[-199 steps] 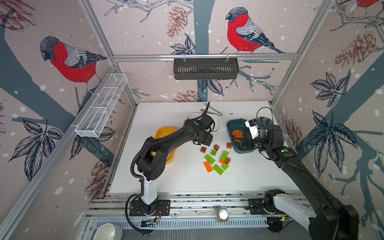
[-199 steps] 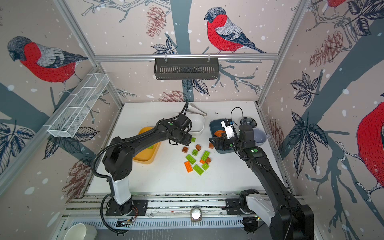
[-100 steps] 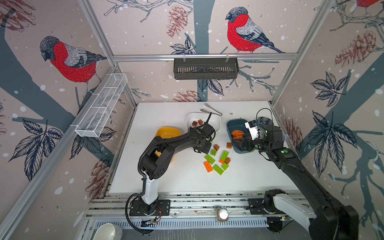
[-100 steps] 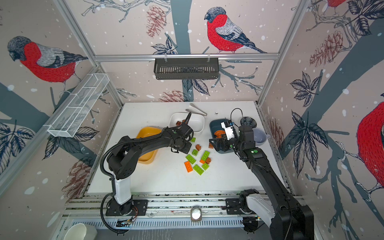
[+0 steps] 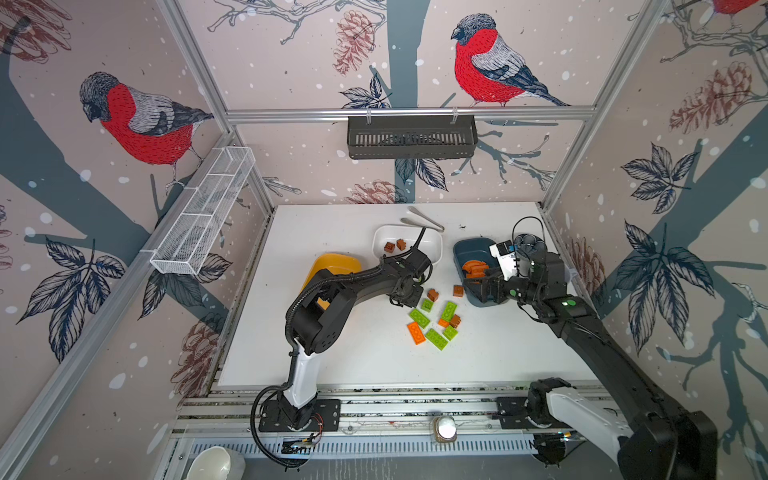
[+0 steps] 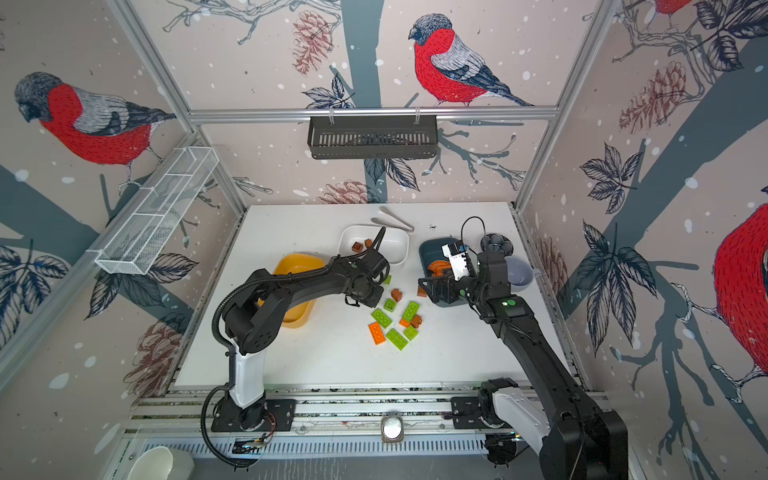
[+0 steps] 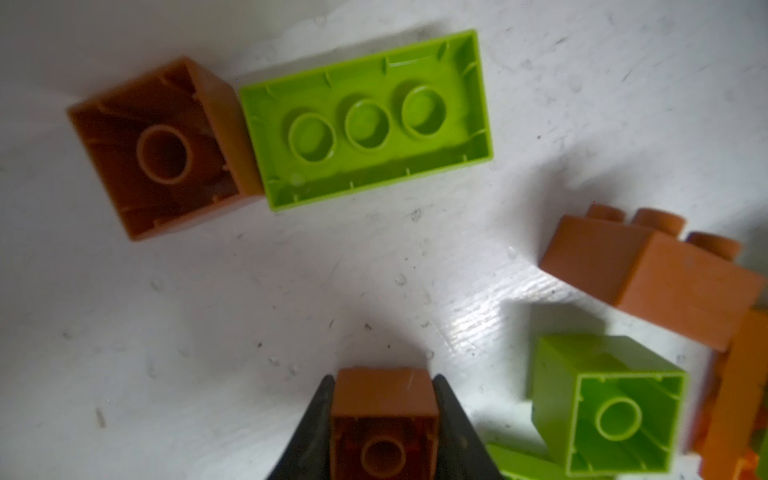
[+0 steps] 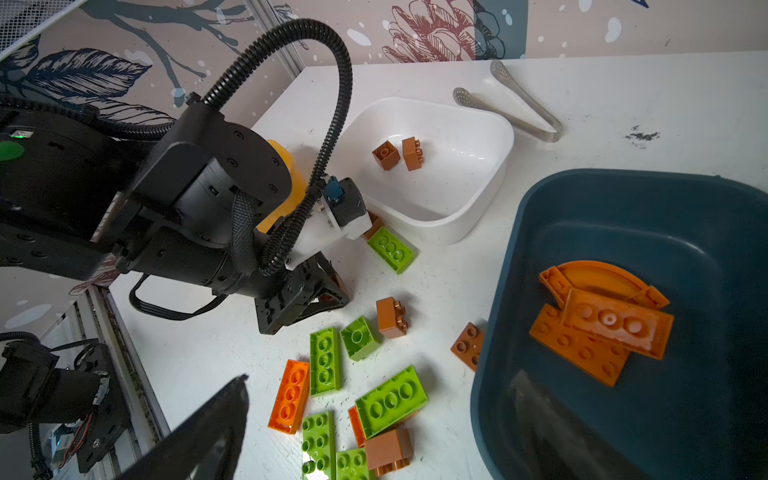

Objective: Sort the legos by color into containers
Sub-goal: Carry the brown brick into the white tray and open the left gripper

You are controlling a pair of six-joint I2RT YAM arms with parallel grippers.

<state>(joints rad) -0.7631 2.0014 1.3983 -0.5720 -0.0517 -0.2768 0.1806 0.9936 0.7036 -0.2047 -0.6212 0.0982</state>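
We see a small brown plastic cube (image 7: 384, 424) pinched between the closed jaws of the left end effector (image 7: 384, 380). Whether it rests on the table or hangs just above it we cannot tell.

Just past that end effector, the white rounded plastic tub (image 8: 457, 224) holds two brown cubes (image 8: 386, 154). The dark teal plastic tub (image 8: 582, 208) sits at the right end effector (image 5: 482, 289), whose wide-open jaws hold nothing. It contains orange studded plates (image 8: 598, 332) and a curved arch. The mustard yellow plastic tub (image 5: 332, 262) lies to the left of the left end effector, half hidden by the arm, and we see no brick in the part that shows.

We judge the sorting begun but well short of done. The lime green plates (image 8: 390, 401), two orange plates and a few brown cubes lie loose between the two end effectors.

They rest on a white table (image 5: 374, 361), scuffed and speckled. Metal tongs (image 8: 511, 104) lie beyond the white tub. Walls papered with red-breasted birds enclose it all, bearing a black slotted basket (image 5: 411, 137) and a white wire basket (image 5: 203, 212).
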